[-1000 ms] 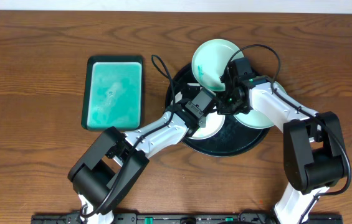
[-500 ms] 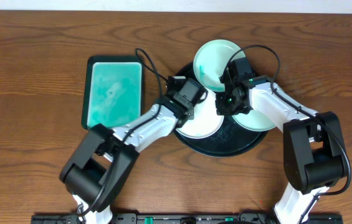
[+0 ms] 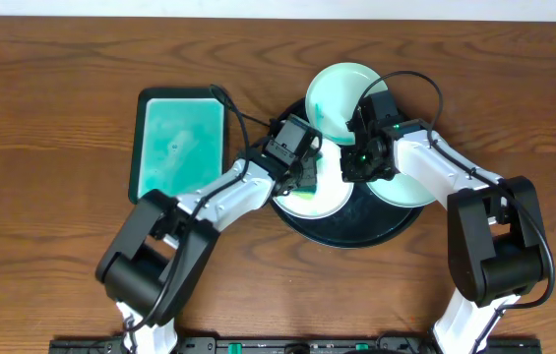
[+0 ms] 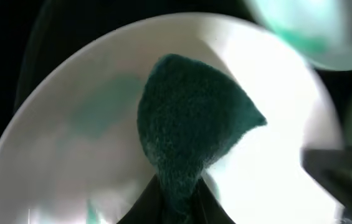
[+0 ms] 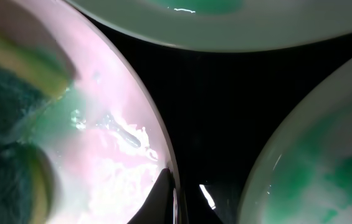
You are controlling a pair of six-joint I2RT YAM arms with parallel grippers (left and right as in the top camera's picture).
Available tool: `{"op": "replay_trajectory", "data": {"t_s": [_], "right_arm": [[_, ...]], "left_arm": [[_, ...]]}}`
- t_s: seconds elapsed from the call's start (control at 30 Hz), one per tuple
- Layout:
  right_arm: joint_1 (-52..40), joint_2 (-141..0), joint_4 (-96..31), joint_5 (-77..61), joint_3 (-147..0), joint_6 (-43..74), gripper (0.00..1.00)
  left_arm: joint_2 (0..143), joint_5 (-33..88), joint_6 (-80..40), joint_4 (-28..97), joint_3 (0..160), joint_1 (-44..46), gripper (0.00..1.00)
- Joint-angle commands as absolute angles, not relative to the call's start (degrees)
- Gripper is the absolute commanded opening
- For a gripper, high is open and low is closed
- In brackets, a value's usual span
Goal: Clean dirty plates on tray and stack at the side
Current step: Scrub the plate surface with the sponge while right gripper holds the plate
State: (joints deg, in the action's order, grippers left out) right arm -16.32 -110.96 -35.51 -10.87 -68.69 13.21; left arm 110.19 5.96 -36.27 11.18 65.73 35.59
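Now: sponge pass on tray, left arm shifted back leftward.
Item: left gripper (image 4: 176, 196) pinches green sponge (image 4: 188, 134) against white plate (image 3: 332, 200), left half of black tray (image 3: 376, 228); right gripper (image 5: 185, 194) stays clamped on that plate's rim.

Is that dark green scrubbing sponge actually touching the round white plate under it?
Touching. The right wrist view shows the dark green sponge pressed on the wet round white plate, with teal liquid pooling at its edge. The left gripper pinches it.

Three teal-smeared plates (image 3: 335, 93), on black tray (image 3: 356, 230)
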Motion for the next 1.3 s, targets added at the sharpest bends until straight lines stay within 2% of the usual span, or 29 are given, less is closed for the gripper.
{"op": "replay_trajectory", "data": {"t_s": [0.0, 0.07, 0.33, 0.5, 0.73, 0.9, 1.03, 1.27], "right_arm": [[-16.93, -114.15, -36.69, -8.99, -67.48, 13.15, 0.01], [-16.93, -114.15, -36.69, -8.99, -67.48, 12.99, 0.01], [-16.93, -114.15, -36.67, -8.71, -67.48, 12.58, 0.01], [-16.93, -114.15, -36.67, -8.36, -67.48, 12.56, 0.01], [-16.93, -114.15, -36.86, -8.25, -67.46, 12.58, 0.01], [-16.93, -114.15, -36.82, -7.73, -67.46, 12.6, 0.01], [-16.93, -114.15, -36.82, -7.75, -67.46, 12.6, 0.01], [-16.93, -114.15, -36.64, -7.81, -67.46, 12.64, 0.01]], "left_arm": [[112.86, 5.13, -36.8, 11.51, 65.87, 33.47, 0.07], [113.21, 2.7, -34.06, 12.14, 65.8, 33.04, 0.07], [113.38, -20.21, -26.44, 16.43, 64.05, 32.91, 0.07], [112.99, -27.11, -26.33, 15.64, 63.92, 32.8, 0.07], [104.86, -25.89, -26.26, 14.63, 64.77, 33.01, 0.07], [98.89, -12.69, -32.45, 14.15, 64.73, 33.01, 0.07], [99.83, 0.34, -37.34, 13.85, 64.31, 33.3, 0.07], [107.2, 2.46, -39.75, 12.05, 63.7, 35.48, 0.07]]}}
